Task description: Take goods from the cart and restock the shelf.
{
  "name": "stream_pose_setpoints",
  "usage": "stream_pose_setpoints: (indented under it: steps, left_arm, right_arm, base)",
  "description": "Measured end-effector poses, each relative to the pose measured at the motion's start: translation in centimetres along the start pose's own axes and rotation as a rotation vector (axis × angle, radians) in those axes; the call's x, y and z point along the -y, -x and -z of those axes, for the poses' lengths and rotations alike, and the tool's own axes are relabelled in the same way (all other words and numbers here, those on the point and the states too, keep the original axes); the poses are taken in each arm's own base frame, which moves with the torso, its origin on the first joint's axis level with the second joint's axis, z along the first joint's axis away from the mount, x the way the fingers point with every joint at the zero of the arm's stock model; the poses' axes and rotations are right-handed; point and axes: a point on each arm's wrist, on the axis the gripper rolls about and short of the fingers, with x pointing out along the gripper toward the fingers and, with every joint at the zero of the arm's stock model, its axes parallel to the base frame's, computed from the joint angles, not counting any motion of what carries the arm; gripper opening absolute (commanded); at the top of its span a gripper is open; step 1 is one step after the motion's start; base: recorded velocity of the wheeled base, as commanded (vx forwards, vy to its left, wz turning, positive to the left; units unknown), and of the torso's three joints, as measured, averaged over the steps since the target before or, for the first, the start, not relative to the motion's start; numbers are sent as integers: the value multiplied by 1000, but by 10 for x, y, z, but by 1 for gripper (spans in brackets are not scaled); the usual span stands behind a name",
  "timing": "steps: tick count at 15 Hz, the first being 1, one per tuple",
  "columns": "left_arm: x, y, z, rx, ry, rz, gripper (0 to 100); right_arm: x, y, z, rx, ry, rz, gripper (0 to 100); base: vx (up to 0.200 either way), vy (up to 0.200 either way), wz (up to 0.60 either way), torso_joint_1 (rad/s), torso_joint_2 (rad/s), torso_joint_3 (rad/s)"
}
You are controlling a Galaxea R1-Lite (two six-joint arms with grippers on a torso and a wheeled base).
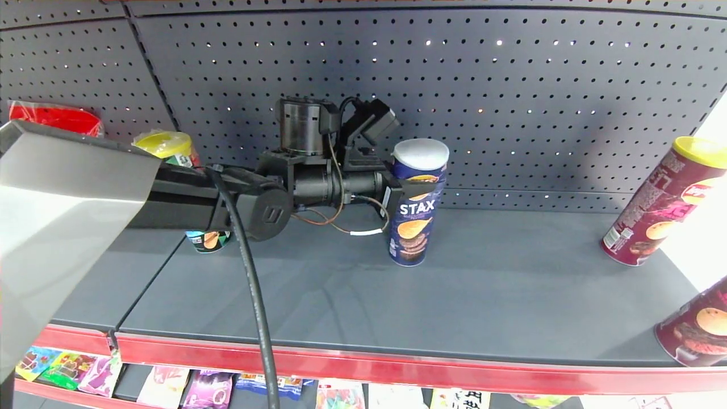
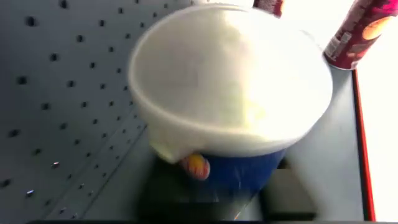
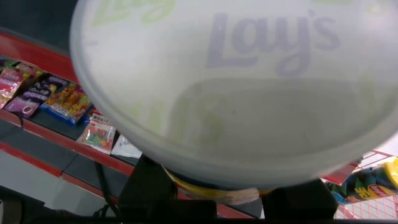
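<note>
On the shelf (image 1: 511, 284), about midway along and toward the far side, a blue can (image 1: 413, 227) is seen standing on its base with its white lid up, just in front of the pegboard (image 1: 511, 102). It is grasped a little below the lid by the left gripper (image 1: 410, 188), whose arm is stretched in from the left. In the left wrist view the can is set between the two dark fingers (image 2: 166, 194), and one finger is seen in the head view laid across the can's near face.

To the left, a yellow-lid can (image 1: 170, 146) is partly hidden behind the arm, and a red bag (image 1: 54, 116) is lodged in the far left corner. At the right end a far maroon can (image 1: 661, 210) with a yellow lid is placed near the pegboard, and a near maroon can (image 1: 696, 332) is cut off close to the red front edge (image 1: 397, 366). Both are well apart from the blue can. Below the edge, bright packets (image 1: 204, 389) are laid on a lower shelf.

The right gripper (image 3: 221, 204) is clenched on a clear-lid can (image 3: 236, 87), held off the shelf close to the wrist camera. A yellow band of its body is seen under the lid, and red-edged lower shelves with packets are seen behind it
</note>
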Motion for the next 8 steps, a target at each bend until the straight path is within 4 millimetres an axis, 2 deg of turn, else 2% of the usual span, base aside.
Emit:
stream_pose_setpoints:
  steps: [4,8]
  left_arm:
    - [4,-1,2,-4,1,10,0]
    - [26,17,1,-38,41,45,0]
  right_arm:
    - [0,0,0,-4,-17,20,0]
    - [0,0,0,-2,-22,22,0]
  base:
    - [0,0,0,0,0,0]
    - [0,0,0,0,0,0]
